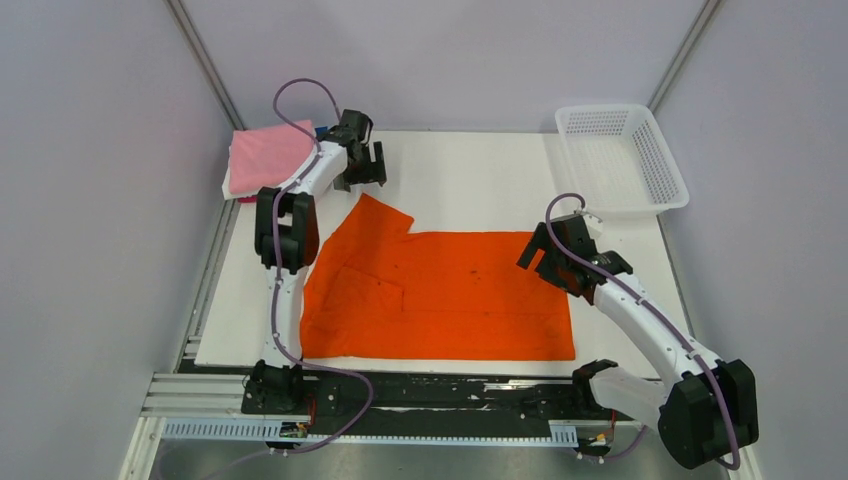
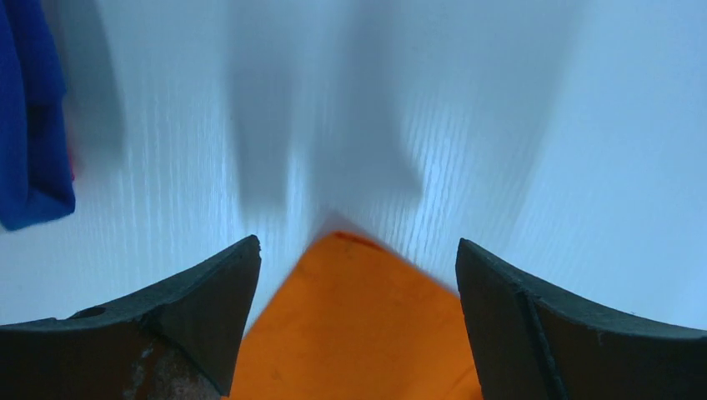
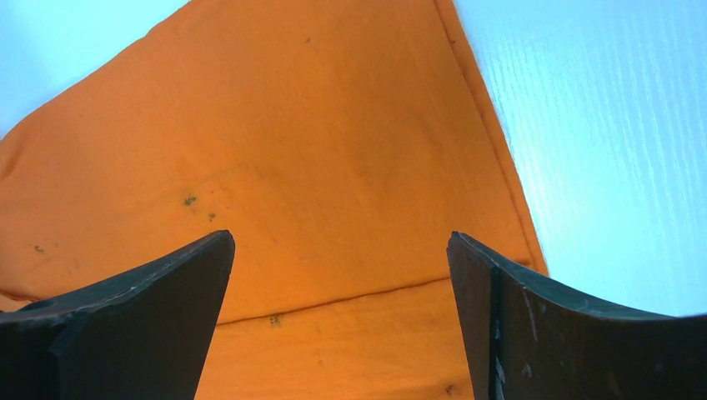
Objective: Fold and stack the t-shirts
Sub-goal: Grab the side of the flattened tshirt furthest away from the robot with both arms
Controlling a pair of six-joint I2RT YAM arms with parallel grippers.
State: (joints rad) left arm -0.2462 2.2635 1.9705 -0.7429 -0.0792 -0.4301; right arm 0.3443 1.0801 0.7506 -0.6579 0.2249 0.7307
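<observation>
The orange t-shirt [image 1: 440, 295] lies flat on the white table, one sleeve pointing toward the far left. My left gripper [image 1: 362, 165] hovers open and empty above that sleeve's tip; the sleeve tip [image 2: 358, 325] shows between its fingers. My right gripper [image 1: 548, 252] is open and empty over the shirt's right edge; the wrist view shows the speckled orange cloth [image 3: 333, 167] with a fold line. The folded pink shirt [image 1: 265, 158] tops a stack at the far left; a blue shirt [image 2: 29, 125] shows beside it.
A white plastic mesh basket [image 1: 620, 160] stands at the far right corner. The white table board [image 1: 480, 180] shows bare between the basket and the shirt. Grey walls enclose the sides.
</observation>
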